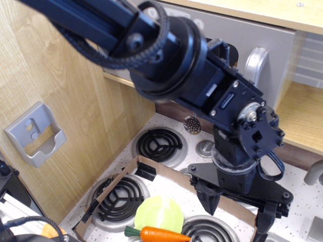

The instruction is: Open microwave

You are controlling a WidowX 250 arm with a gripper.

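Grey microwave (262, 45) above; hand (237, 212) spread over the stovetop (166, 166).

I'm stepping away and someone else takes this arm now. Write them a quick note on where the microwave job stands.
Gripper: open, empty, pointing down over the stove top, low and in front of the microwave.
Microwave: up on the shelf behind the arm, largely hidden by it. Its silver handle shows at the right edge, untouched.
Done: nothing that shows; the door looks shut, though most of it is hidden.
Left: raise the gripper to the handle, grasp it, pull the door open.
Below: plate and carrot on the stove.
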